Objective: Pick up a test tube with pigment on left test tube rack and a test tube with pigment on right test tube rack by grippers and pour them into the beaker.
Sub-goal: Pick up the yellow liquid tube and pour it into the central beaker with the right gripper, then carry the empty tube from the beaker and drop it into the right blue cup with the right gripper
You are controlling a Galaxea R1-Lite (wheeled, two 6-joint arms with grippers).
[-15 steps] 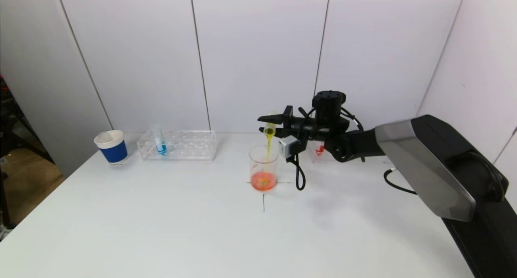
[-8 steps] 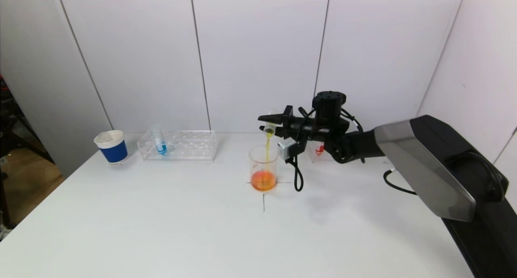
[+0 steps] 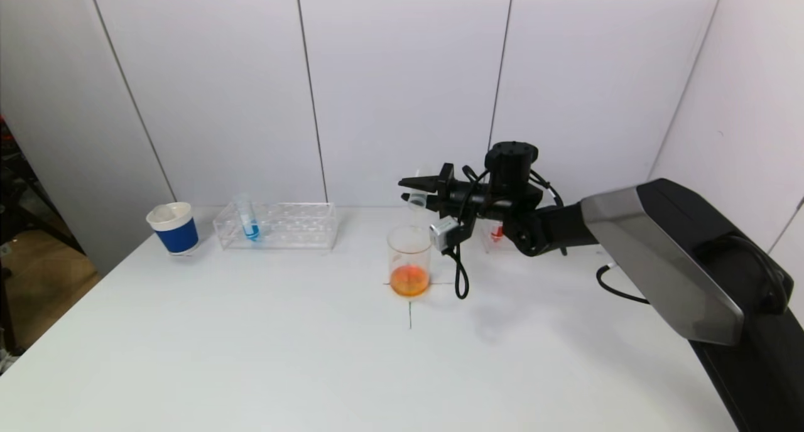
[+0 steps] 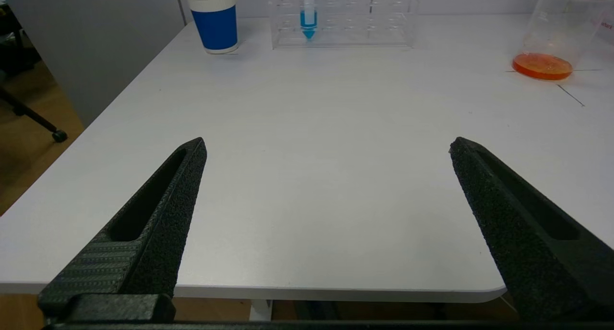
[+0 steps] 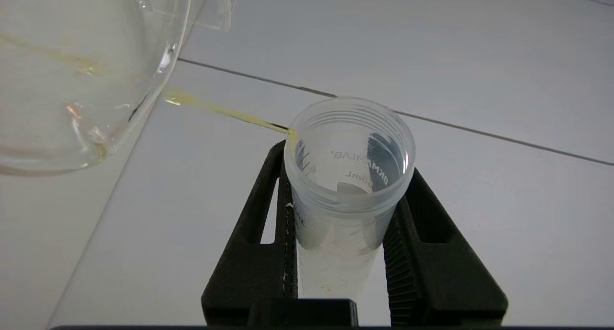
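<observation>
Orange liquid sits in the bottom of the beaker [image 3: 409,260] at the middle of the surface [image 3: 282,356]. Just above its rim we see the right gripper [image 5: 343,224] clamped on a tipped, nearly drained test tube [image 5: 348,176] — a thin yellow thread runs from the tube's lip towards the beaker. The left gripper [image 4: 326,215] hovers at the surface's near edge, well apart from the beaker, fingers spread wide — nothing between them.
</observation>
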